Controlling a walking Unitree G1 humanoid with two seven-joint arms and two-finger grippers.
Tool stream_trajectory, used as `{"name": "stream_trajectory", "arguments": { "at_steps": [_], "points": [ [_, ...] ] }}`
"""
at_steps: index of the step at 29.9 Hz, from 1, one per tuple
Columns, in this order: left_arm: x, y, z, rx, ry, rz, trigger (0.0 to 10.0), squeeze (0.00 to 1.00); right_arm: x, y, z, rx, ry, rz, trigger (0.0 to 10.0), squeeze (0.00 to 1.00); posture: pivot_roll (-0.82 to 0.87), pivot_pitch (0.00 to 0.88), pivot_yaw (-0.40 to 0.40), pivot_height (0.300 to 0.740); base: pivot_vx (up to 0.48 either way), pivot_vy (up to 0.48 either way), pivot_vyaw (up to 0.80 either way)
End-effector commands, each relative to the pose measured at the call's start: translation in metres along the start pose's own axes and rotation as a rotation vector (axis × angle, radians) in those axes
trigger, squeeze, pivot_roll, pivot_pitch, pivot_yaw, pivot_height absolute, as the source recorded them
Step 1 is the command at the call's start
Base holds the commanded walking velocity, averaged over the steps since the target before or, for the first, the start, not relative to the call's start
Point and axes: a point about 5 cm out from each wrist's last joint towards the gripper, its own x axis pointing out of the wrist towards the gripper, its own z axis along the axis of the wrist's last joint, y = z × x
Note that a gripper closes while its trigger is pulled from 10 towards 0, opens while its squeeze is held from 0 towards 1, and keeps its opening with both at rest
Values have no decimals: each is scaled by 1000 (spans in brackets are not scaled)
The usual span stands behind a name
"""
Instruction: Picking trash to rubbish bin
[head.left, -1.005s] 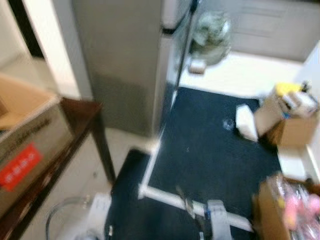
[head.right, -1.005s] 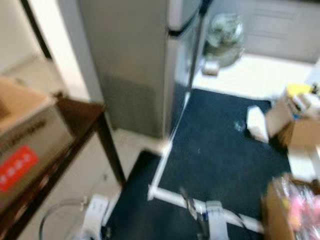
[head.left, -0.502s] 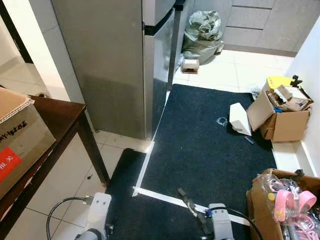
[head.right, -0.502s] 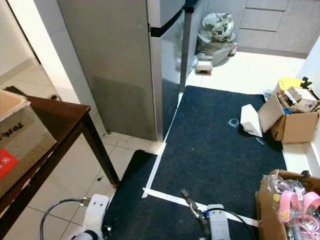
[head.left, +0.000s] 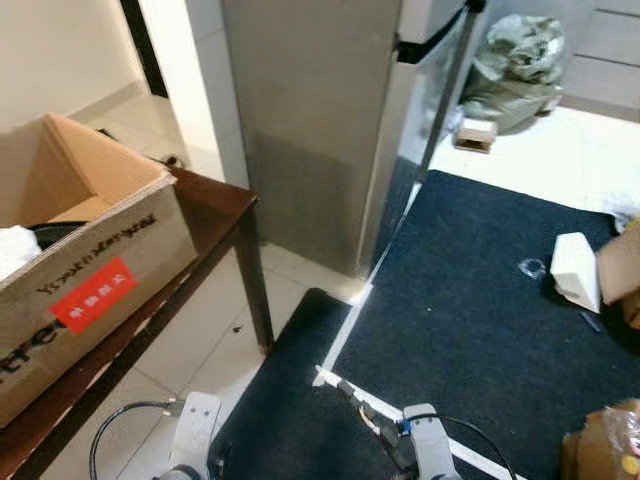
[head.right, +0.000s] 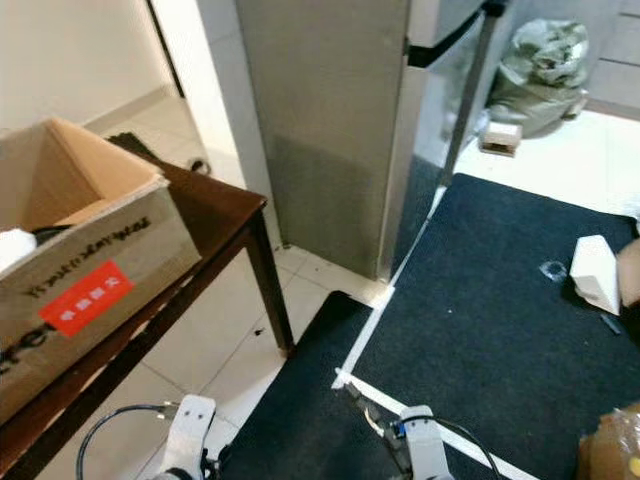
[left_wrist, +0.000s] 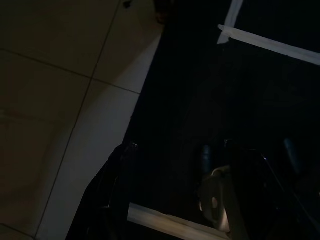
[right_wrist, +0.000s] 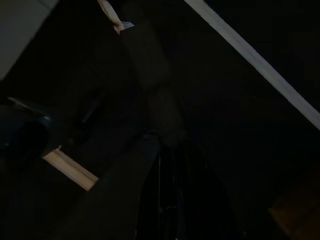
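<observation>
Trash = long, thin dark piece held in right claw, long axis running near-to-far. Right claw (head.left: 352, 397) low at near edge, white carton ahead and to its right. Left claw (head.left: 215, 462) idle. Can't tell if left's open, too dark tbh.

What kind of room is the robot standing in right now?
Most likely a home kitchen or its entry. A tall steel fridge stands ahead on the tiled floor, with a dark floor mat beside it, a stuffed rubbish bag behind, and a wooden table carrying an open cardboard box.
</observation>
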Motion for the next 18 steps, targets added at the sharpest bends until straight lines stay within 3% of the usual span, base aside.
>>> {"name": "stream_trajectory", "arguments": {
  "at_steps": [1, 18],
  "points": [
    [-3, 4, -9, 4, 32, 13, 10000, 0, 0, 2, -4, -11, 12, 12, 10000, 0, -22, 117, 3, 740, 0, 0, 800],
    [-5, 2, -10, -4, 24, 0, 10000, 0, -1, -2, -3, -32, 4, 41, 10000, 0, -24, 102, 7, 740, 0, 0, 800]
  ]
}}
